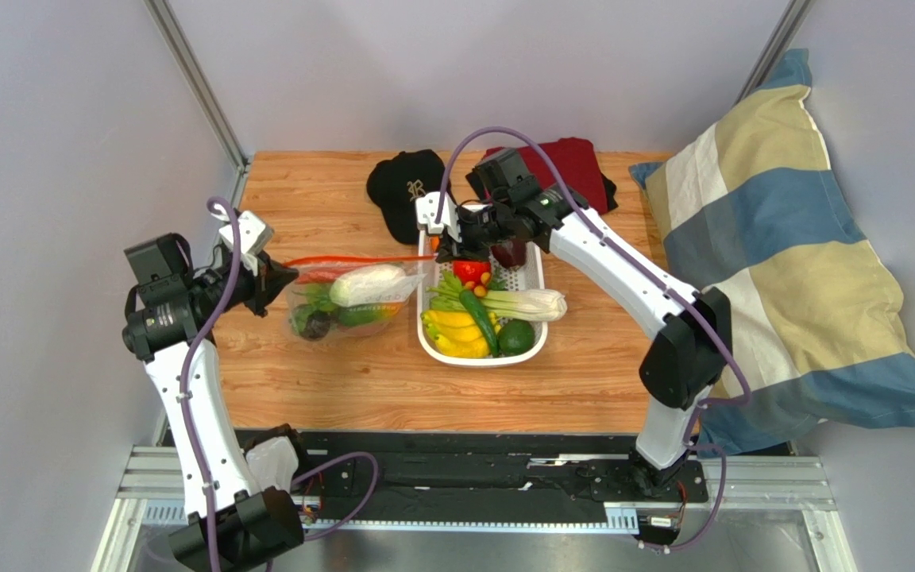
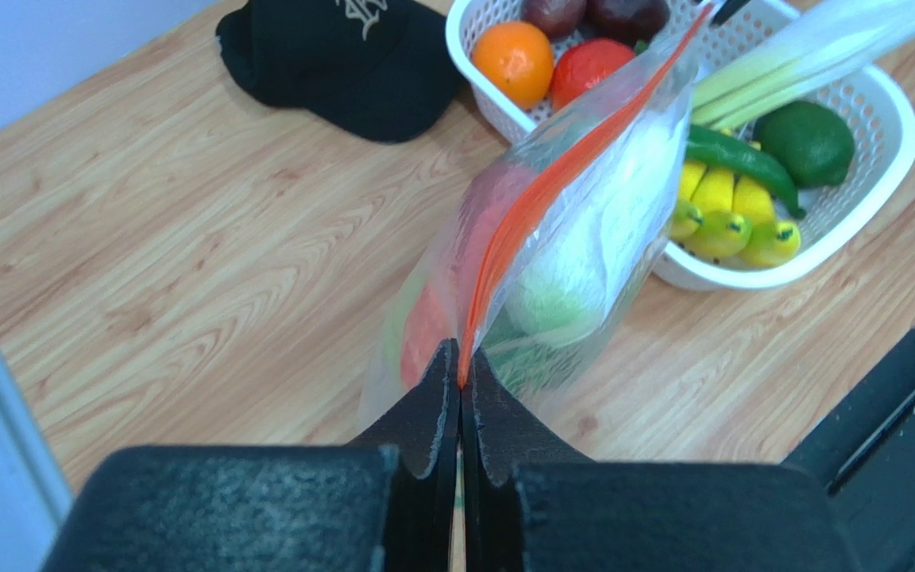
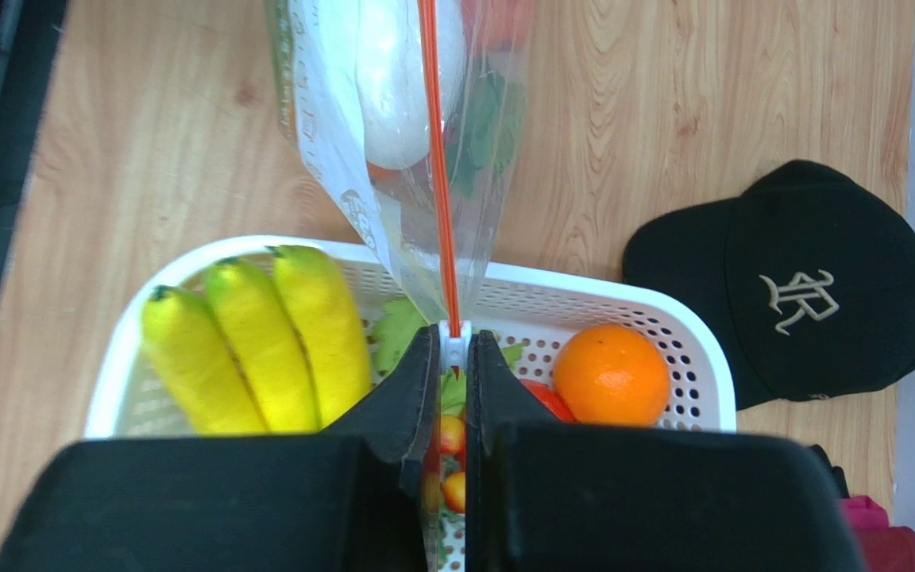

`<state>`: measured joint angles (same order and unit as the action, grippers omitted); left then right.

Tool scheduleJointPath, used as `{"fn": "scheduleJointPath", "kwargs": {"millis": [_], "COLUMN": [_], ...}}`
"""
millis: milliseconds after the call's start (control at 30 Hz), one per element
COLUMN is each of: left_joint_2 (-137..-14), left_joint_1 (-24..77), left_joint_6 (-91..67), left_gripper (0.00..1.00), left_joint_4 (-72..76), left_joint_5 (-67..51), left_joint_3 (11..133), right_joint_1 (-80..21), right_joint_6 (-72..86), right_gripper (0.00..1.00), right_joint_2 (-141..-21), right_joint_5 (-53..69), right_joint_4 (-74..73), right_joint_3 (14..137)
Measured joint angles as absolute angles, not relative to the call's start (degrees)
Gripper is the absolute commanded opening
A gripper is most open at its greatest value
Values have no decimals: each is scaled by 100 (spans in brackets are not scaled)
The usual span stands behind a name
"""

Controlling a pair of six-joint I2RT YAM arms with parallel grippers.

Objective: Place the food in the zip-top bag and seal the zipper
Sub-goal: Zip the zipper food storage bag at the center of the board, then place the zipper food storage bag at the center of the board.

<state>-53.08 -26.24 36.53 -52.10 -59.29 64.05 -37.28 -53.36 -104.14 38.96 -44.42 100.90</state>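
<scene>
While both of my grippers are clamped, one zip-top bag [image 1: 349,304] is held stretched between them over the table [image 1: 307,191], just left of the single white basket [image 1: 474,355]. Count: two grippers, one bag, one zipper. My left gripper [image 2: 460,358] pinches the left end of the zipper [image 2: 546,191]. My right gripper [image 3: 454,355] is closed on the pale tab [image 3: 454,343] at its right end, above the basket's far part. The bag's long axis — along the red strip — runs left to right. In the top view its mouth edge lies on the far side and its body on the near side. Food [image 1: 361,312] shows through the film as pale, green and reddish shapes; their number I cannot tell. Counted in the right wrist view, the basket holds three bananas [image 3: 260,340] and one orange [image 3: 612,375]. One black cap [image 1: 400,191] lies beyond the bag.
</scene>
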Motion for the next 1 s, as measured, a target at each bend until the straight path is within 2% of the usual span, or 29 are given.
{"fn": "scheduleJointPath", "kwargs": {"millis": [200,367,533,733,833,933,967,1000], "left_joint_2": [-4783,-4676,-5336,-6672,-7369,-8071,-8263,-8462], "left_joint_1": [-2674,-2674,-2672,-2672,-2672,-2657,-2641,-2628], "left_joint_6": [4093,4075,3881,3465,3223,2926,2838,2731], "left_gripper": [0,0,0,0,0,15,25,30], "left_joint_4": [-6499,-7000,-6855,-5594,-5043,-4762,-4698,-4652], "left_joint_5": [-5422,-4858,-4469,-3933,-3726,-3697,-3691,-3671], "left_joint_3": [6810,6820,6770,6375,6383,6606,6716,6849], "right_joint_1": [-4139,-4346,-4335,-4294,-4294,-4294,-4305,-4311], "right_joint_6": [-5116,-4919,-4847,-4639,-4525,-4440,-4407,-4370], "right_gripper": [0,0,0,0,0,16,33,45], "right_joint_2": [-9356,-9196,-10287,-12228,-12717,-12822,-12827,-12827], "right_joint_5": [4132,4377,4248,3750,3496,3264,3186,3120], "right_joint_4": [-5087,-5402,-5540,-5452,-5315,-5151,-5094,-5041], "right_joint_3": [9585,9566,10403,12121,12562,12595,12595,12595]}}
